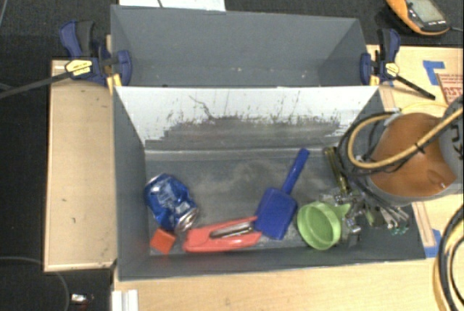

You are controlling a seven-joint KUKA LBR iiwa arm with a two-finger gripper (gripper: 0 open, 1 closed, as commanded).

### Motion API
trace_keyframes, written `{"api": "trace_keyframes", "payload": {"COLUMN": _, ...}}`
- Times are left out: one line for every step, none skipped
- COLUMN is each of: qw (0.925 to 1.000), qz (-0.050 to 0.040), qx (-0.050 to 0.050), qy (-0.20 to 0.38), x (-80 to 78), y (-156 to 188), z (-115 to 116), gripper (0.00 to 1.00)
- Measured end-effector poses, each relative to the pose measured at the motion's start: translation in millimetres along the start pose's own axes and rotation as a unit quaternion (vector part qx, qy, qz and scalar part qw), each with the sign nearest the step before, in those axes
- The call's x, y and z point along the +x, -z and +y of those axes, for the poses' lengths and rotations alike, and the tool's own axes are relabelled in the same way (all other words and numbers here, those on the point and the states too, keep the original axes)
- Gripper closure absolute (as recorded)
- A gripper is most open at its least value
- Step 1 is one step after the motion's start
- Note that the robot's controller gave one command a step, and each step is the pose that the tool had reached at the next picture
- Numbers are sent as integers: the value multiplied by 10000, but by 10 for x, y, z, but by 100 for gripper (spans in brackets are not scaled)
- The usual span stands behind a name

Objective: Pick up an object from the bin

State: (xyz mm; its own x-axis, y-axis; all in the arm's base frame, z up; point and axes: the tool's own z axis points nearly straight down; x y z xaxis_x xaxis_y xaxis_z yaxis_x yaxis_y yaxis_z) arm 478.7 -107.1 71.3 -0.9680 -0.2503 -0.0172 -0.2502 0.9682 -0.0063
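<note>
The green cup (319, 225) lies just beside the gripper (353, 214); whether that is spread, I cannot tell.

Grey bin (217, 175) holds blue can (169, 202); orange block (162, 241); red tool (221, 237); blue scoop (279, 208); green cup (317, 225)

Looks like the gripper (351, 220) covers the green cup (317, 226) on its right side. The blue scoop (278, 209) sits over the red tool (217, 237) at its right end, and the arm's grey part (407, 157) runs off the view's right edge.
</note>
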Motion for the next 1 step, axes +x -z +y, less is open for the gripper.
{"api": "trace_keyframes", "payload": {"qw": 10000, "qz": 60, "qx": -32, "qy": 4, "x": 30, "y": 245, "z": 18, "gripper": 100}}
